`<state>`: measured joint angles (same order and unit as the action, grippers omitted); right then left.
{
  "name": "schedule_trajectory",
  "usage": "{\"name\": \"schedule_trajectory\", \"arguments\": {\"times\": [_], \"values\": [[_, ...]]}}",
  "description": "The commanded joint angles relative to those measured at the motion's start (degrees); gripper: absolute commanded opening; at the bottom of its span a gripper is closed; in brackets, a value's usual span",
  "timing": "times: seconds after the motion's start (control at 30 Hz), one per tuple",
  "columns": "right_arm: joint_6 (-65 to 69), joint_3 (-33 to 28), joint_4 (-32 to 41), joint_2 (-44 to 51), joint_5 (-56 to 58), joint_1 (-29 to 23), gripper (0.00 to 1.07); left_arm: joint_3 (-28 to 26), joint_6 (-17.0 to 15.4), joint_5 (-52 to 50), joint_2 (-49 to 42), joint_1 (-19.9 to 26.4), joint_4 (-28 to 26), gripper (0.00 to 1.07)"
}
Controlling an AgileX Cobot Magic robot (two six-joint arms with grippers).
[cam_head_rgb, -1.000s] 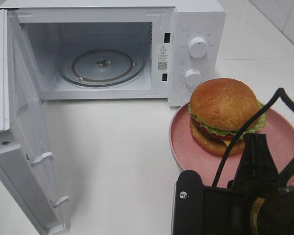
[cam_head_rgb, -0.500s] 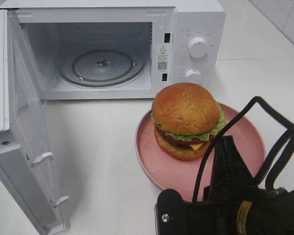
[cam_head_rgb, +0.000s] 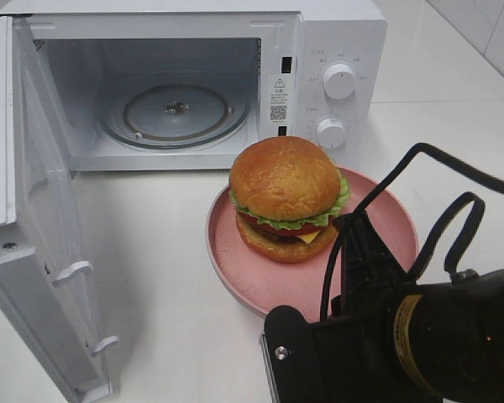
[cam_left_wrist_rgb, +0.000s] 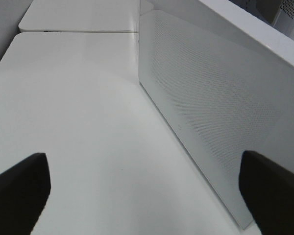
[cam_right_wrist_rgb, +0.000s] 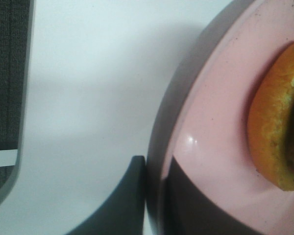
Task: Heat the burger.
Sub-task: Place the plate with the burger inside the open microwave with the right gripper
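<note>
Your right gripper (cam_right_wrist_rgb: 157,198) is clamped down narrow on the rim of the pink plate (cam_head_rgb: 252,281): one finger sits on the plate's inner face and the other is tucked against the outside of the rim. The burger (cam_head_rgb: 287,197) is not in the grip itself. It rides on the plate just beyond those fingertips, upright, with the bun on top and lettuce, tomato and cheese showing at the side. From the wrist camera you see part of its bun with the dark patty and a bit of cheese, a clear gap away from the inner finger. I cannot tell whether the plate is resting on the white table (cam_head_rgb: 168,252) or hanging just above it.

Past the burger, on the far side from your gripper, the microwave (cam_head_rgb: 340,42) stands with its door (cam_head_rgb: 42,243) swung wide open and the glass turntable (cam_head_rgb: 175,113) bare inside. The plate's far rim is near the cavity opening.

Your left gripper (cam_left_wrist_rgb: 144,196) has its jaws spread wide and nothing between them. It hovers over bare table, with the door's perforated panel standing just ahead.
</note>
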<state>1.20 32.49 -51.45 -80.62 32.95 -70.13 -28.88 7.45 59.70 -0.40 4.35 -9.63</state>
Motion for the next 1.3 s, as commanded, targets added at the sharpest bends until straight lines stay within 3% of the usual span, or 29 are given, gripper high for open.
{"name": "schedule_trajectory", "arguments": {"times": [0.03, 0.53, 0.6, 0.7, 0.77, 0.83, 1.17, 1.3], "values": [[-6.07, 0.11, -3.09, 0.57, -3.21, 1.55, 0.0, -0.06, -0.23, -0.11, -1.03, -0.29, -0.34, 1.0], [-29.85, 0.11, 5.73, 0.57, -11.34, 11.86, 0.0, -0.06, -0.23, -0.11, -1.03, -0.29, -0.34, 1.0], [-37.76, 0.11, 10.71, 0.57, -14.61, 14.61, 0.0, -0.06, -0.23, -0.11, -1.03, -0.29, -0.34, 1.0], [-39.65, 0.11, 12.32, 0.57, -15.3, 15.13, 0.0, -0.06, -0.23, -0.11, -1.03, -0.29, -0.34, 1.0], [-49.5, 0.11, 20.28, 0.57, -16.62, 17.93, 0.0, -0.06, -0.23, -0.11, -1.03, -0.29, -0.34, 1.0], [-54.83, 0.11, 23.89, 0.57, -16.67, 19.08, 0.0, -0.06, -0.23, -0.11, -1.03, -0.29, -0.34, 1.0], [-71.51, 0.8, 38.96, 0.57, -16.67, 24.87, 0.0, -0.06, -0.23, -0.11, -1.03, -0.29, -0.34, 1.0], [-75.0, 1.95, 41.88, 0.57, -16.84, 26.24, 0.0, -0.06, -0.23, -0.11, -1.03, -0.29, -0.34, 1.0]]}}
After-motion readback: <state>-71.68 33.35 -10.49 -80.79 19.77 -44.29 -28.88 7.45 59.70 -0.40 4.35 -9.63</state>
